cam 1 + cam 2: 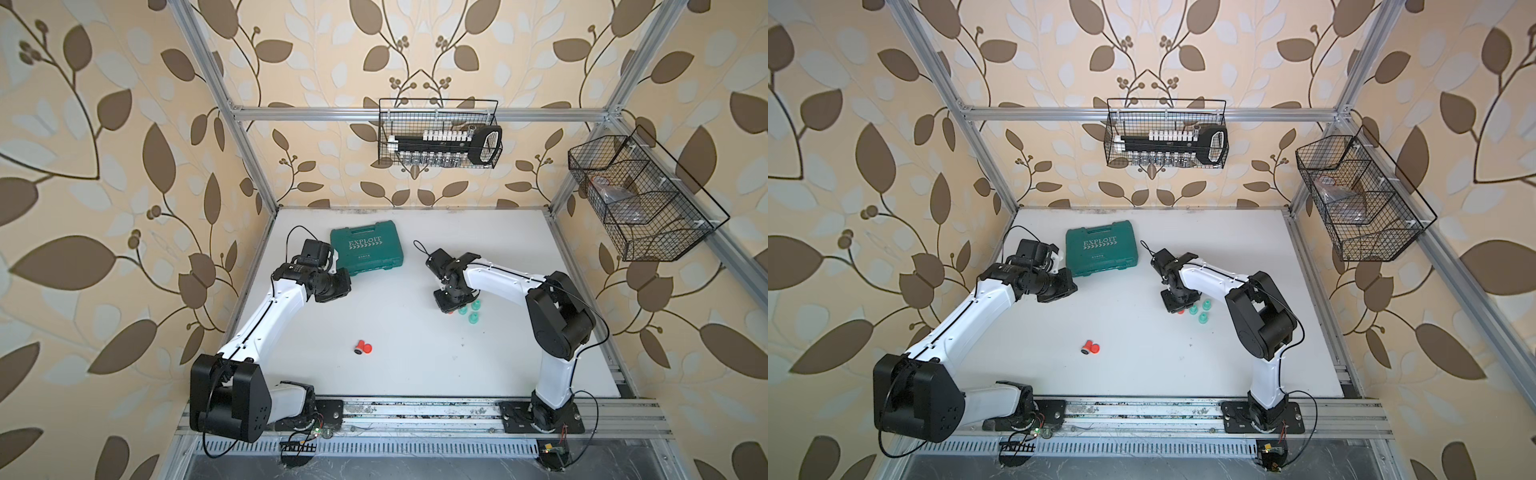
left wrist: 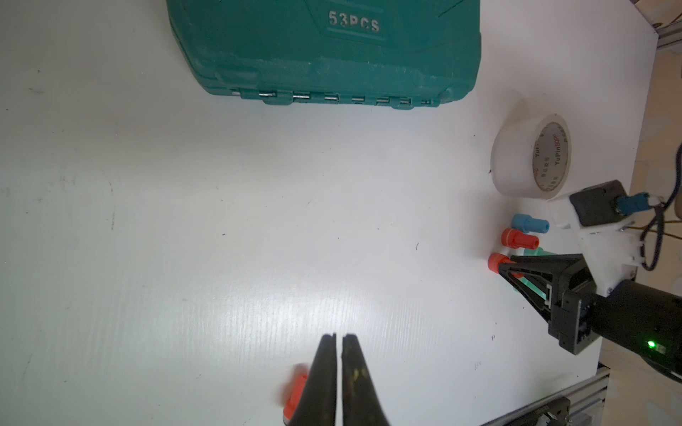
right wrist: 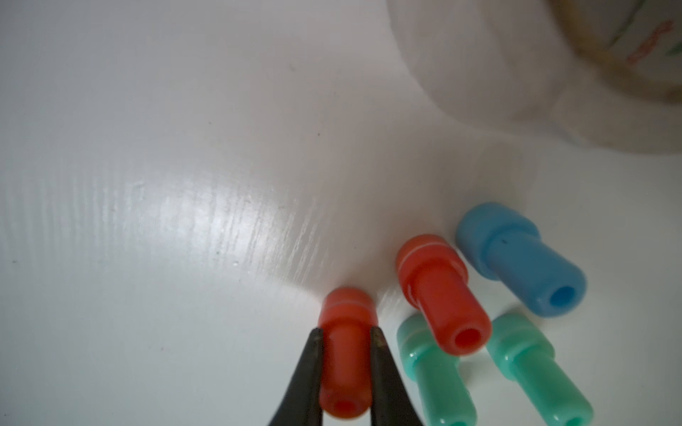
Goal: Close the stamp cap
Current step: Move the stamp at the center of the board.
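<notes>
In both top views the right gripper points down at the right-middle of the white table. Only a sliver of the red stamp shows under it, with three green stamps just to its right. Two loose red pieces lie touching in the near middle, one with a dark end, well apart from both arms. A green case sits at the far middle. From up here neither arm's fingers can be read. The left wrist view shows the left gripper clenched on nothing, its fingers nearly meeting, with a blurred red shape just beside one of them. It also shows the right gripper from the side, tips at the red stamp, which stands on its wide base. A second red stamp, a blue stamp and a tape roll, hidden from above, line up beyond it. The right wrist view alone gives the fit. The black fingers lie against both sides of the red stamp's narrow stem. Whether they squeeze it or merely flank it I cannot tell.
</notes>
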### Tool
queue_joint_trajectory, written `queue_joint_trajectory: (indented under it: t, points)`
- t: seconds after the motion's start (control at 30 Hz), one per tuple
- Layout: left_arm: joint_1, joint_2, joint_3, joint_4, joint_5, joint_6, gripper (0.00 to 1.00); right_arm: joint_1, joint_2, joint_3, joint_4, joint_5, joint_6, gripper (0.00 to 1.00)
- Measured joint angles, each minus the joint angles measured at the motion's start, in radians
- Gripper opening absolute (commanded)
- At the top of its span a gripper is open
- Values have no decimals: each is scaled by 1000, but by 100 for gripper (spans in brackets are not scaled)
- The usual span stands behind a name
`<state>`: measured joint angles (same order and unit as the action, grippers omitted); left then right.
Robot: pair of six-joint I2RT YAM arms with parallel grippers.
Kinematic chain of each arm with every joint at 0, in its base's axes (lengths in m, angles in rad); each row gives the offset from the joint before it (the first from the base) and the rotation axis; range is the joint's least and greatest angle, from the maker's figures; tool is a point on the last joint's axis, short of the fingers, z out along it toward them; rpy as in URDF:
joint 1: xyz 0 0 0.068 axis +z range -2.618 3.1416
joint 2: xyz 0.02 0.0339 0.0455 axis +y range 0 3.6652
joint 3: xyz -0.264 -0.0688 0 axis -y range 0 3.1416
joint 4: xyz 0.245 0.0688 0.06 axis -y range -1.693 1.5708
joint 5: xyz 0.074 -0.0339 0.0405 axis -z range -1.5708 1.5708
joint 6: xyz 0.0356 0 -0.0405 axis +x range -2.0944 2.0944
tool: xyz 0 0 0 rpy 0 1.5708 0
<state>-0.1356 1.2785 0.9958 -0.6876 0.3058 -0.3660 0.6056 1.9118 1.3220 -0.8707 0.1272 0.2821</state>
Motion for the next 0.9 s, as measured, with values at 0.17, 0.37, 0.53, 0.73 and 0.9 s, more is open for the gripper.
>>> queue_joint_trajectory:
  t: [0.17, 0.37, 0.53, 0.73, 0.9]
  points:
    - [0, 0, 0, 0, 0, 0, 9, 0, 0, 0, -43, 0, -4, 24]
    - [0, 0, 0, 0, 0, 0, 9, 0, -1, 0, -71, 0, -3, 25]
    - [0, 0, 0, 0, 0, 0, 9, 0, -23, 0, -91, 4, -3, 26]
    - [0, 0, 0, 0, 0, 0, 15, 1, -99, 12, -118, 7, -3, 27]
    - [-8, 0, -5, -19, -4, -5, 20, 14, -154, 40, -135, 3, 2, 28]
